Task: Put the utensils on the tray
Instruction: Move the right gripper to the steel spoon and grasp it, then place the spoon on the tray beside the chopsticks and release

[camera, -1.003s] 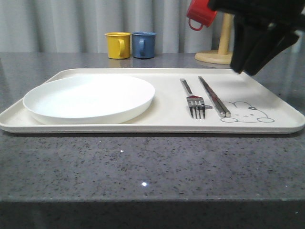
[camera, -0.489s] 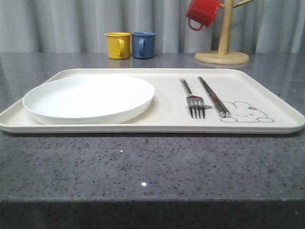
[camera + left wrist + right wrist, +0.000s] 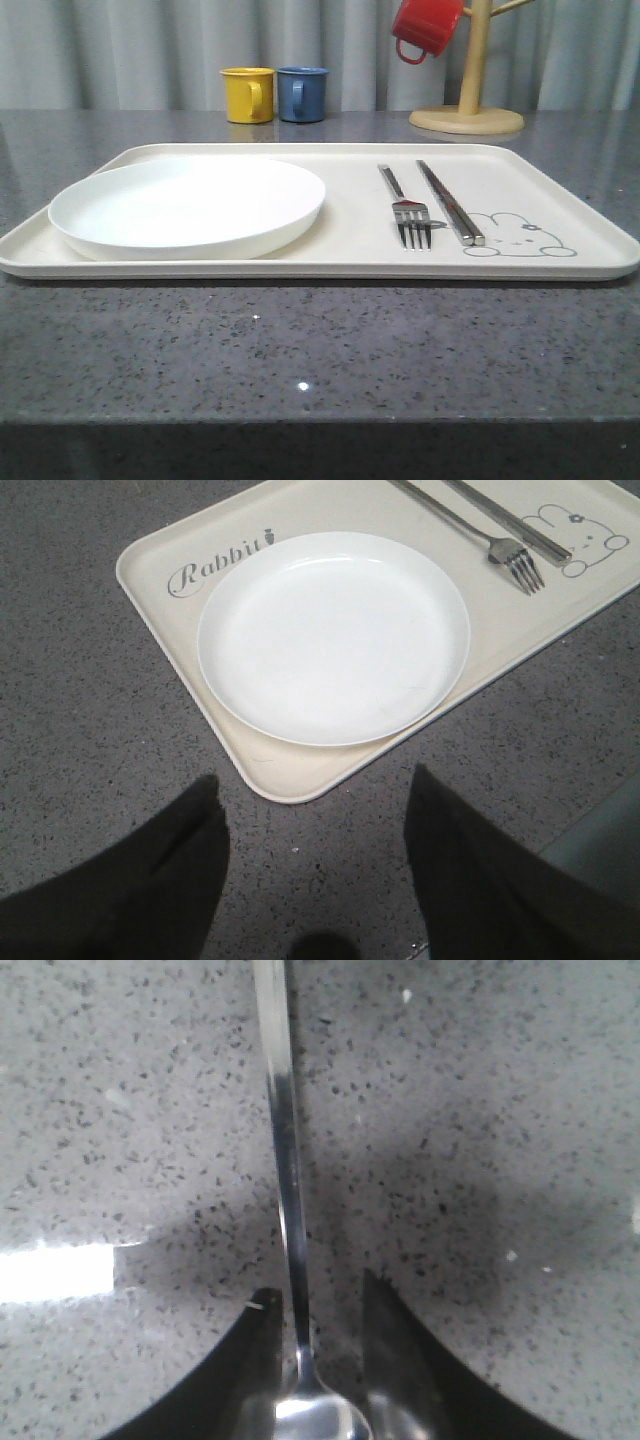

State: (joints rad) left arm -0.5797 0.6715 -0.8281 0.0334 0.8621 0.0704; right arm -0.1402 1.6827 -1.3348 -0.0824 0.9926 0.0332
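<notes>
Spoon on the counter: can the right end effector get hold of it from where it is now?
Probably yes. In the right wrist view the spoon lies on the bare speckled counter, its slim handle running between the right end effector's spread fingers, with nothing crowding either side.

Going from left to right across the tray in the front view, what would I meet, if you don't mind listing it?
White plate → fork → chopsticks → rabbit drawing, all on the tray.

The right pincer (black, bulky) has left the front view.
</notes>
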